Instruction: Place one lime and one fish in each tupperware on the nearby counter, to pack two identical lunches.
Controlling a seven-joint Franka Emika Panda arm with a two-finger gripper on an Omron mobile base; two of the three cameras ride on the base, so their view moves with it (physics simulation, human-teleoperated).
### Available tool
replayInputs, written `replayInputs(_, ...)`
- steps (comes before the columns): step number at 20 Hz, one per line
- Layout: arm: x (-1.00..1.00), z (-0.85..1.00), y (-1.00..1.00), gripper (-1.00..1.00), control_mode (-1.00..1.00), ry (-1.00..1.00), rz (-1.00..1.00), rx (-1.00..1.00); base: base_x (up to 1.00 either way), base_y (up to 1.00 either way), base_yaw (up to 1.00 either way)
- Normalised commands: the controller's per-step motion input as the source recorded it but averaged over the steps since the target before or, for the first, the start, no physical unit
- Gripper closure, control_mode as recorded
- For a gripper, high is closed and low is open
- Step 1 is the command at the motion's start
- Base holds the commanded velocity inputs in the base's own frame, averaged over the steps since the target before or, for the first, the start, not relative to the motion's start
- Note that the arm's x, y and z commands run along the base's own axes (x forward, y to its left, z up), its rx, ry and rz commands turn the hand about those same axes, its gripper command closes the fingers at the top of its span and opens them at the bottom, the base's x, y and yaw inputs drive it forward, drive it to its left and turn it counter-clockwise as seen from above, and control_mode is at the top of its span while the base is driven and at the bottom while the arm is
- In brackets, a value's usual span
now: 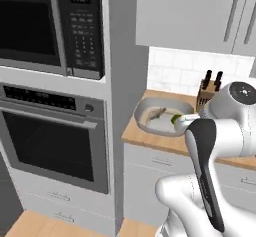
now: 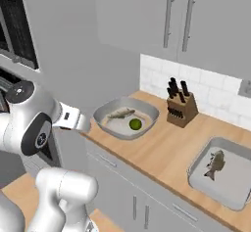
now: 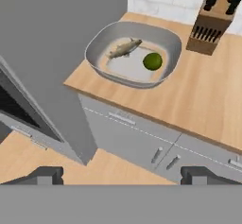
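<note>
Hand view: gripper spread wide, empty, back from the counter, facing a rounded grey tupperware holding a slender fish and round lime.

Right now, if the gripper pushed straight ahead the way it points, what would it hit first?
Probably the grey drawers under the counter edge, below the tupperware; the open gripper holds nothing, and depth is uncertain.

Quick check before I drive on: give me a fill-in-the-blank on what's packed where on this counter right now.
1. The left tupperware holds a fish and a ____.
2. The right tupperware holds just a ____.
3. Between the two tubs, by the tile wall, stands a ____ block.
4. The gripper has its jaws ____ with nothing between them.

Missing words: lime; fish; knife; open
</note>
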Motion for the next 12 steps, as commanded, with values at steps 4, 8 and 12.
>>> replayInputs(4,0.00,0.00,0.00,-1.00,1.00,0.00,0.00,0.00,0.00,0.32,0.91)
replayInputs(8,0.00,0.00,0.00,-1.00,1.00,0.00,0.00,0.00,0.00,0.31,0.84)
replayInputs(12,0.00,0.00,0.00,-1.00,1.00,0.00,0.00,0.00,-0.01,0.56,0.83)
